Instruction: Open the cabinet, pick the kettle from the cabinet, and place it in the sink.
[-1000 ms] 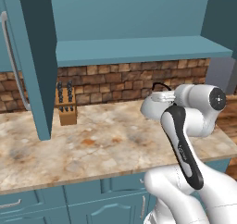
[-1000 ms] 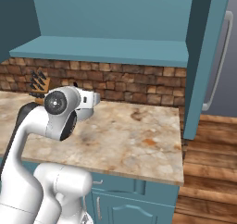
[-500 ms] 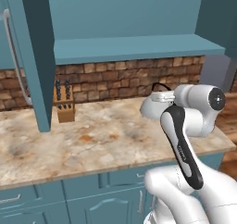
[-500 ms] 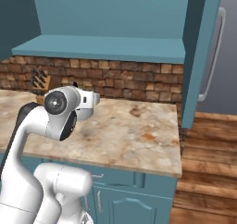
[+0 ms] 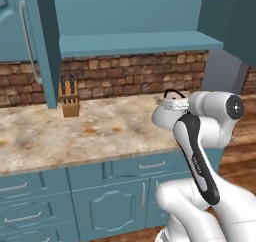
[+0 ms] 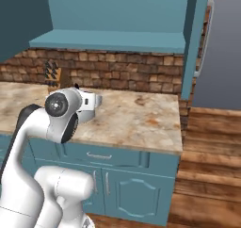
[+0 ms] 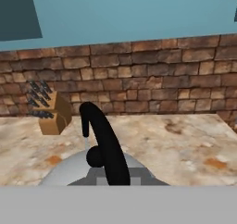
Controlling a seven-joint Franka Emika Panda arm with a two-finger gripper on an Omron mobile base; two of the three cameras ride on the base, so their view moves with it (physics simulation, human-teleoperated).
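Above the marbled beige counter (image 5: 90, 131), gripper (image 7: 113, 180) fingers clamp the rounded silvery kettle (image 5: 165, 117) by its looped black handle (image 7: 104, 142).

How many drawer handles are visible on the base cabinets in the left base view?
4: three drawer handles at lower left, stacked, and one on the drawer beside the arm. The arm may hide others.

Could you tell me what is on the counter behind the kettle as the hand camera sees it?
Behind the kettle lie bare marbled counter, a wooden knife block at the left, and the brick backsplash. The kettle's body and black handle hide the counter directly beyond it.
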